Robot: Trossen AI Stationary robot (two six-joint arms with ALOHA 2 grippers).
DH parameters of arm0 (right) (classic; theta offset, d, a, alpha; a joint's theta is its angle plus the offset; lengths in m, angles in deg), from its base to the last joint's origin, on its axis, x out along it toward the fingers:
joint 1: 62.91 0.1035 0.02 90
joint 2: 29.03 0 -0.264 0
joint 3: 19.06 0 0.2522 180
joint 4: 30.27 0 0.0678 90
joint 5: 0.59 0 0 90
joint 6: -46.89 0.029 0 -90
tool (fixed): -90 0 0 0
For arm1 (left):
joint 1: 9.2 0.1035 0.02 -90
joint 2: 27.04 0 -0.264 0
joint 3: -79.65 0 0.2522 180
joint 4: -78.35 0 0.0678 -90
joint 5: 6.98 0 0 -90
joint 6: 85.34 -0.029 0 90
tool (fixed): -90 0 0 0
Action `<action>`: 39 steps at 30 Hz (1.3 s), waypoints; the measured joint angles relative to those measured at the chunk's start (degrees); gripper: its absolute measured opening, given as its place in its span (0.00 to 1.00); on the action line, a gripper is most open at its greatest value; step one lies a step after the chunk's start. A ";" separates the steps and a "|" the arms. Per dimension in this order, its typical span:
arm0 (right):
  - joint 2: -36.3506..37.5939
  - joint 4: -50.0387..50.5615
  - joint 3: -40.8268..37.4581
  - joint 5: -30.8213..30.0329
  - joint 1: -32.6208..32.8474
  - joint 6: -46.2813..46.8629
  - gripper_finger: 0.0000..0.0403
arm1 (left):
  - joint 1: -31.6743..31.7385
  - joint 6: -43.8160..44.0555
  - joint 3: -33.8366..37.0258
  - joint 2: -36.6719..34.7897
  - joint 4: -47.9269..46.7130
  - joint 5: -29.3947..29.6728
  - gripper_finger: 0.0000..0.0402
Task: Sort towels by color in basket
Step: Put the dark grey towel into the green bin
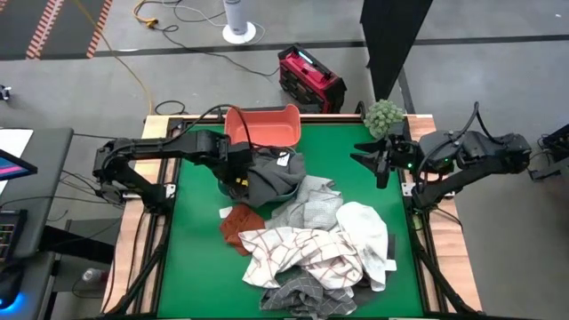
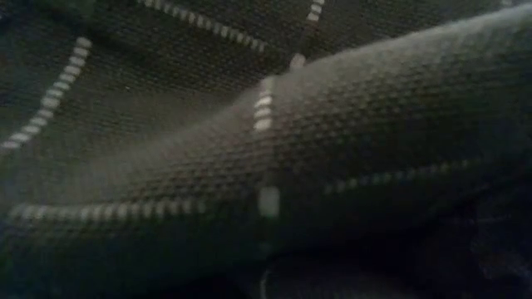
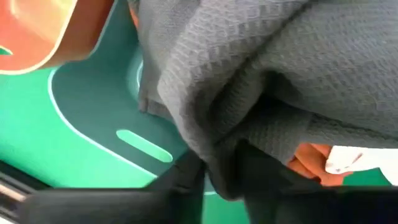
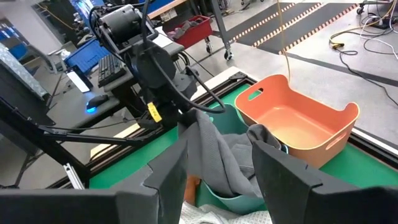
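Observation:
A dark grey towel (image 1: 271, 178) lies heaped in a teal basket (image 3: 93, 118) beside the orange basket (image 1: 267, 129). My left gripper (image 1: 242, 171) stands over it, pointing down, opening on a fold. A bit of orange cloth (image 3: 311, 158) shows under the grey towel. Nearer the front edge lies a pile: a rust-orange towel (image 1: 236, 227), a light grey one (image 1: 316, 204), a white one (image 1: 364, 236), a white checked one (image 1: 289, 253) and a dark checked one (image 1: 302, 298). My right gripper (image 1: 378, 160) hangs open above the table's right side, holding nothing. My left gripper is opening on a fold of the dark grey towel (image 3: 217, 155) between its two fingers, coming from above and pointing steeply down. The cloth rises to a peak at the fingers (image 4: 200, 121). Its lower part lies slack in the teal basket and over its rim.
A fuzzy green ball (image 1: 384, 116) sits at the far right corner, close to my right arm. The dark checked cloth (image 2: 266, 166) fills the whole low view. Bare green table (image 1: 191, 267) shows at the front left. The orange basket (image 4: 298, 124) holds nothing.

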 joint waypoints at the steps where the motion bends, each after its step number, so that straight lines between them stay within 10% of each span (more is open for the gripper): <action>1: 0.00 0.00 0.00 0.00 0.00 0.00 0.51 | 0.13 -0.35 0.00 0.00 0.00 -0.19 0.28; 10: 0.00 0.00 0.00 -0.02 -0.11 -0.02 0.51 | 2.74 -4.22 -8.90 -0.38 -4.31 -3.94 0.54; 22: 0.00 0.00 0.00 -0.07 -0.50 0.49 0.51 | -2.13 -16.16 -10.44 2.51 5.20 -4.16 0.51; 39: -0.50 -0.04 0.00 -0.20 -0.48 1.53 0.51 | 6.34 -4.31 -0.39 20.83 16.18 -7.10 0.42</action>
